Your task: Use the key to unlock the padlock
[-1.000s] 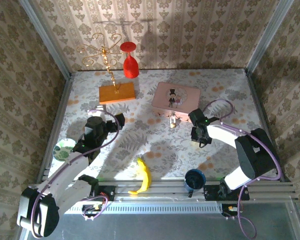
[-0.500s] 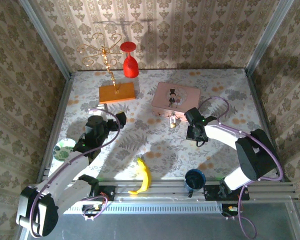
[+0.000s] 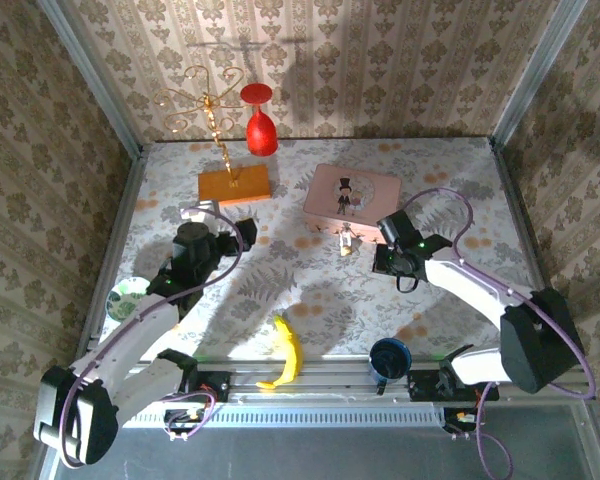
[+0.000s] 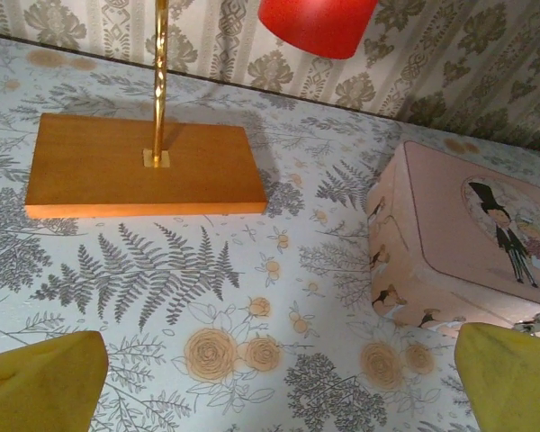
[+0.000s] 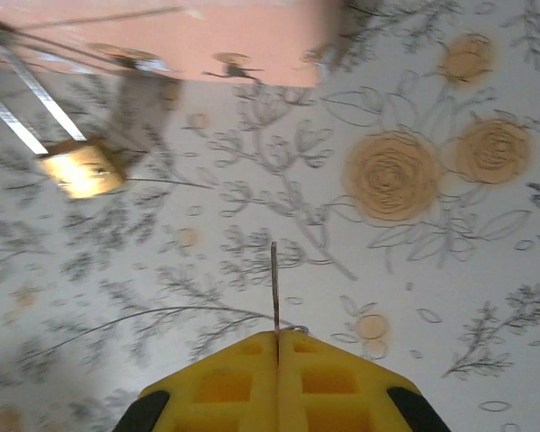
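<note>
Padlock [image 3: 346, 243] lies on the floral table [image 3: 310, 290] in the middle of the overhead view, touching the lower edge of the pink box [image 3: 352, 192]. My right gripper [image 3: 383, 262] sits just to its right and slightly lower in the frame, and my left gripper [image 3: 244, 235] is well apart to the left, below the wooden base [image 3: 233, 186] of the gold stand [image 3: 205, 100]. A red glass [image 3: 261, 122] hangs upside down from the gold stand, and a banana [image 3: 287, 352] and a blue cup [image 3: 389, 357] lie near the bottom edge. From up here I cannot judge either pair of fingers. On the left wrist camera, my left gripper [image 4: 274, 382] is spread wide with nothing between its yellow fingers [image 4: 40, 378], which sit in the two lower corners; the wooden base [image 4: 144, 166] is at upper left and the pink box [image 4: 468, 234] at right. On the right wrist camera, my right gripper [image 5: 277, 340] is pinched closed at bottom centre on the key [image 5: 274, 288], whose thin blade sticks straight up. The padlock [image 5: 81, 168] shows at middle left, gold body down, silvery shackle running up toward the pink box [image 5: 207, 36] along the top edge, clear of the key.
</note>
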Robot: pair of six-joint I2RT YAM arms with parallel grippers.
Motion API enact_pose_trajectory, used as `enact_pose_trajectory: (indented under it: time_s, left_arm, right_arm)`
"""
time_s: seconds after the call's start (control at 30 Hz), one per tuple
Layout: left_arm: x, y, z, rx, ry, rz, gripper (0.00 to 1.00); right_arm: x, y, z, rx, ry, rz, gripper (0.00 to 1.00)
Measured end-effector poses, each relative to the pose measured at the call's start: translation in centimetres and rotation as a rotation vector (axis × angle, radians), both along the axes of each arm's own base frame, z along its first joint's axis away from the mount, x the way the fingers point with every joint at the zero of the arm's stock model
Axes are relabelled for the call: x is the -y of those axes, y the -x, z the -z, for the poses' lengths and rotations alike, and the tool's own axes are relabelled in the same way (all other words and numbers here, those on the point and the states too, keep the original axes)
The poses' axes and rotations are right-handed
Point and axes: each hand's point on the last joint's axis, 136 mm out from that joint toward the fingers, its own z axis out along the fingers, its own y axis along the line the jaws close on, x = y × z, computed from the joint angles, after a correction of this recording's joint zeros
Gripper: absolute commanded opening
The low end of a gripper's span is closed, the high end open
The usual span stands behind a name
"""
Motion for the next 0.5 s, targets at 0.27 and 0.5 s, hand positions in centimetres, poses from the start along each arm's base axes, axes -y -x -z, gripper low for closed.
enact_pose_trajectory:
  time_s: [0.27,0.5]
  left_arm:
    - [2.1,0.6,-0.5,-0.031,0.039,0.112,0.99]
    - [4.2,1.3,-3.3,-0.011,0.084,0.244,0.91]
  right_arm:
    - [-6.5,1.1,-4.0,0.151,-0.247,-0.31,0.0]
    - [-11.3,1.4,-8.7,0.351,-0.421,-0.539,0.0]
